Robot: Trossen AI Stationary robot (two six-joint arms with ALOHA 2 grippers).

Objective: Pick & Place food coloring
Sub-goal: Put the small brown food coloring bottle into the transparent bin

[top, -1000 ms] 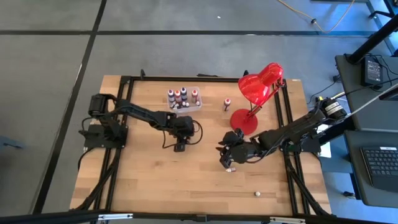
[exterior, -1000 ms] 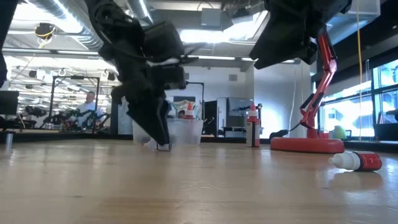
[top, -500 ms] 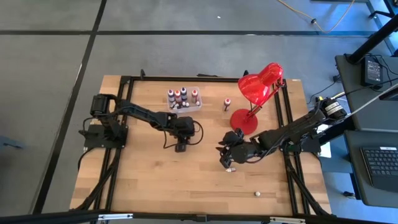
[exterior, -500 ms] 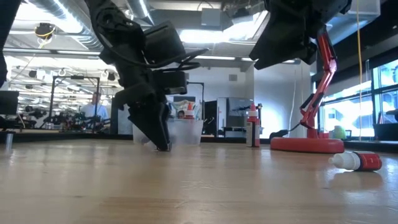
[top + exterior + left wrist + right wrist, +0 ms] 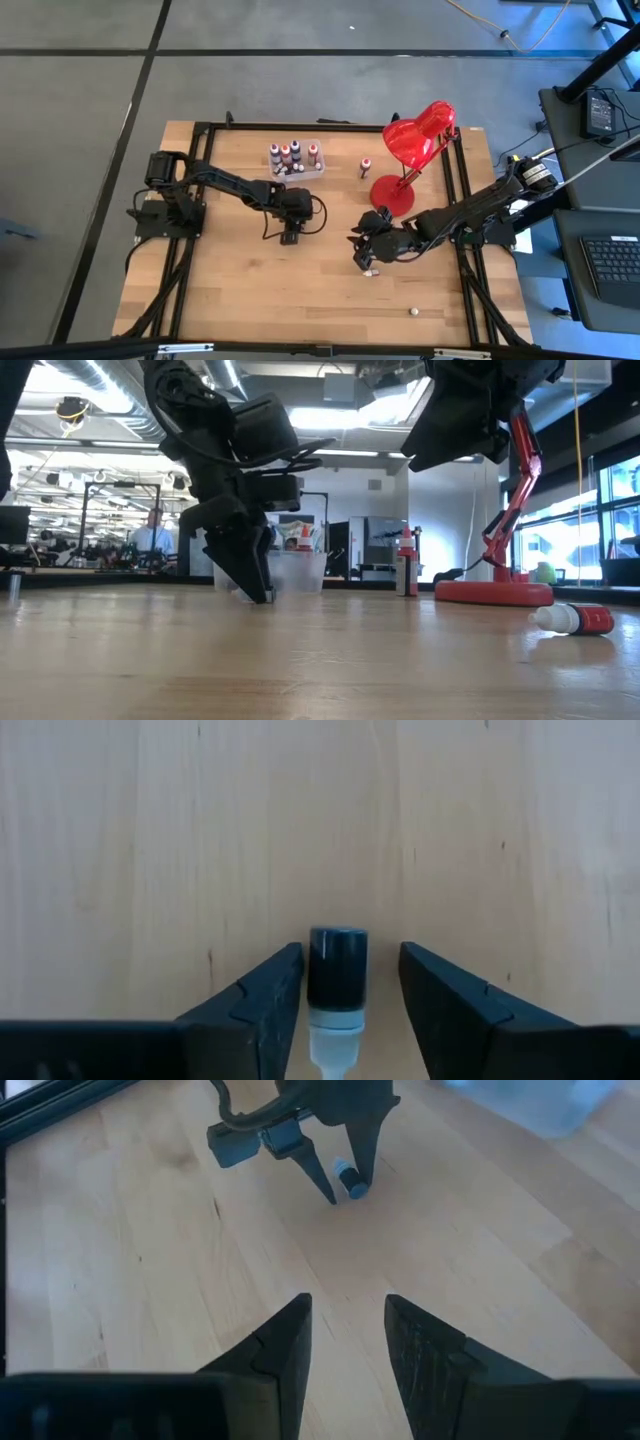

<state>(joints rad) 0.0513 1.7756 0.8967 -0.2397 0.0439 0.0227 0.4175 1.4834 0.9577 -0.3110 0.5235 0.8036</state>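
A small dark food coloring bottle with a pale cap lies on its side on the wooden table. My left gripper is low over it and open, one finger on each side with a narrow gap to each; the high view places it mid-table. The right wrist view shows the same bottle between those fingertips. Several more bottles stand in a clear box near the far edge, and one stands alone beside it. My right gripper hovers open, right of centre.
A red desk lamp stands on its round base at the far right, just beyond my right arm. A red bottle with a white cap lies on its side near the table's near right. Bare wood stretches across the near half.
My left gripper has stayed low over the dark bottle and has turned its wrist only slightly. The bottle lies where it was. My right arm has kept still.
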